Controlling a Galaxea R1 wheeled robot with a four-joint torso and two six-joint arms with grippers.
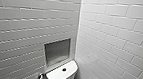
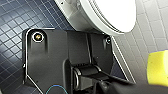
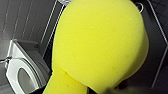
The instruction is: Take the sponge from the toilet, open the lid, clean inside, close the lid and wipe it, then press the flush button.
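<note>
The yellow sponge [image 3: 100, 42] looms close in the right wrist view, pinched at one end, and my right gripper is shut on it. Its edge also shows in the left wrist view as a sponge corner [image 2: 158, 71]. The white toilet [image 3: 21, 72] lies below it with the ring seat showing around an uncovered bowl; I cannot make out the lid clearly. In the head view the tank top [image 1: 59, 74] carries the dark round flush button [image 1: 64, 69]. My left gripper is shut, above the black base.
White tiled walls meet in a corner behind the tank, with a recessed grey niche [image 1: 57, 51] in the left wall. A metal fitting [image 1: 39, 78] sits left of the tank. Dark blue mosaic floor [image 2: 12, 30] surrounds the bowl.
</note>
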